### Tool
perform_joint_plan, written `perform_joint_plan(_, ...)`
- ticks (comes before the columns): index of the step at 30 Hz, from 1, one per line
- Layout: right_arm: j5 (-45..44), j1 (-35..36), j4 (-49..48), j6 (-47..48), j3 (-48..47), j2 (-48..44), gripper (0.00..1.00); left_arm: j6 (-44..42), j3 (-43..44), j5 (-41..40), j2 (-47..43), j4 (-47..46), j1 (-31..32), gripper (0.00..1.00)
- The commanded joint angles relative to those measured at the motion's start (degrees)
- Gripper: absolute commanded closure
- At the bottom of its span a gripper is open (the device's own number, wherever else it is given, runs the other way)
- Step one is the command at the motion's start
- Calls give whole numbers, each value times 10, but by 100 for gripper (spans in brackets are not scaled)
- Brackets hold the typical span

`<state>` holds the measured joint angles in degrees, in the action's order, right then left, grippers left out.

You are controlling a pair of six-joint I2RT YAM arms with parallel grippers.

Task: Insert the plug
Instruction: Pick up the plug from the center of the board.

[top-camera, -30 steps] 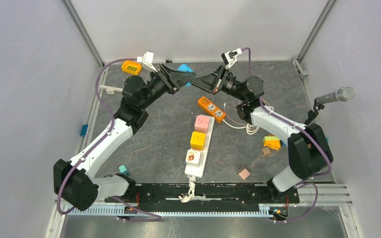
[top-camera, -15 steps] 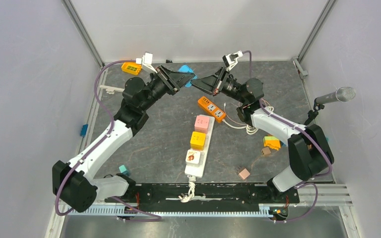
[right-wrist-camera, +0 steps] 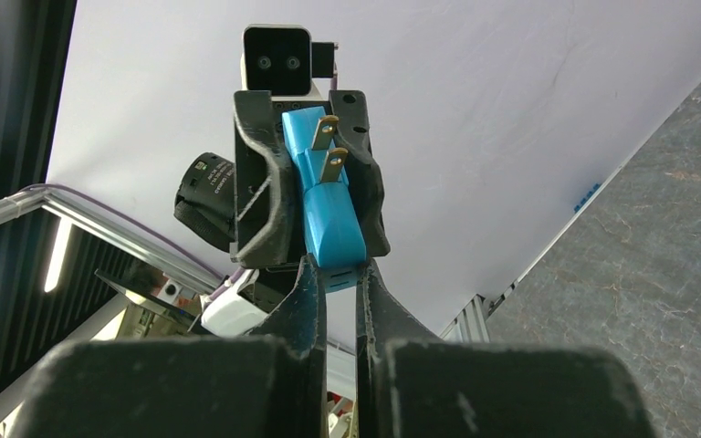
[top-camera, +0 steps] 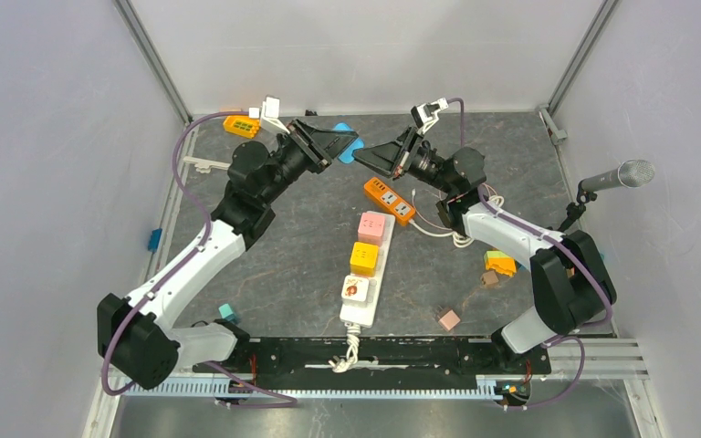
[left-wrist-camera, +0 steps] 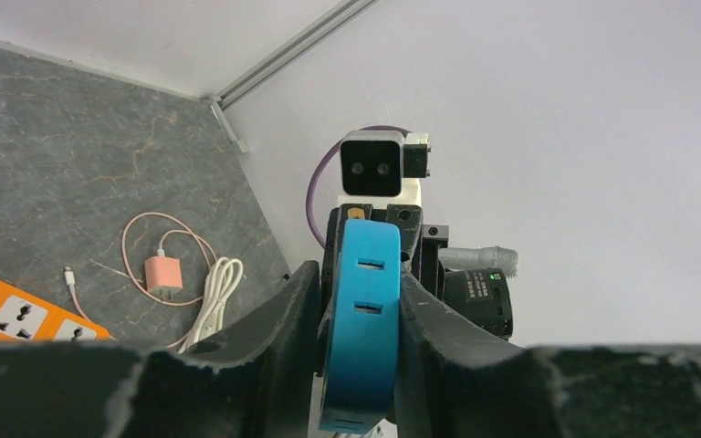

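Note:
A blue plug (top-camera: 348,149) hangs in the air over the back of the table, between my two grippers. My left gripper (top-camera: 338,144) is shut on its flat sides; the left wrist view shows the plug (left-wrist-camera: 361,319) edge-on between the fingers (left-wrist-camera: 283,315). My right gripper (top-camera: 363,153) pinches the plug's rear end. In the right wrist view the plug (right-wrist-camera: 330,214) points away with two metal prongs (right-wrist-camera: 329,146) at its far tip, and my right gripper (right-wrist-camera: 337,266) is shut on its near end. A white power strip (top-camera: 358,315) lies mid-table.
The white strip carries a pink adapter (top-camera: 371,225), a yellow one (top-camera: 363,257) and a white-and-orange one (top-camera: 356,289). An orange power strip (top-camera: 389,201) lies behind it, with a pink charger and white cable (left-wrist-camera: 160,272) nearby. Small blocks (top-camera: 499,263) sit at the right.
The left jaws have narrowed onto the blue plug. Both grippers and the plug have barely moved, staying raised at the back.

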<state>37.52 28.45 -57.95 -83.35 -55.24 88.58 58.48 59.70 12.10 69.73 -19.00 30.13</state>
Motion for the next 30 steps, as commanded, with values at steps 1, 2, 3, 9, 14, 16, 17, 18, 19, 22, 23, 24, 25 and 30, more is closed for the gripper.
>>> perform_joint_plan(1,1,2,-43,-7,2,-15,100,1,19,-24,4,-25,3,65)
perform_joint_plan(2,1,1,-44,-7,1,-14,100,4,18,-27,5,-30,6,66)
perform_joint_plan(3,1,2,-44,-7,0,-13,100,7,17,-30,9,-34,8,67)
perform_joint_plan(9,4,4,-46,-9,3,-12,100,10,30,-23,29,-41,18,87)
perform_joint_plan(14,5,0,18,37,7,-28,61,-4,31,-26,23,-11,18,98)
perform_joint_plan(16,8,-5,59,69,5,-38,38,-20,31,-34,14,24,18,98)
perform_joint_plan(17,9,-9,87,85,2,-43,30,-30,31,-40,9,42,18,98)
perform_joint_plan(18,9,-13,114,103,1,-50,23,-43,31,-46,1,65,18,98)
perform_joint_plan(19,9,-17,139,120,0,-56,18,-58,31,-51,-7,89,17,98)
perform_joint_plan(22,8,-32,235,184,-3,-76,8,-107,33,-58,-25,165,16,98)
perform_joint_plan(23,7,-38,267,206,-6,-83,5,-126,36,-57,-31,199,15,98)
perform_joint_plan(24,3,-42,317,238,-11,-87,2,-143,39,-56,-35,234,13,98)
perform_joint_plan(25,-5,-47,359,268,-18,-92,2,-166,42,-52,-38,262,12,98)
perform_joint_plan(30,-74,-68,608,435,-71,-101,2,-272,62,-39,-53,410,6,98)
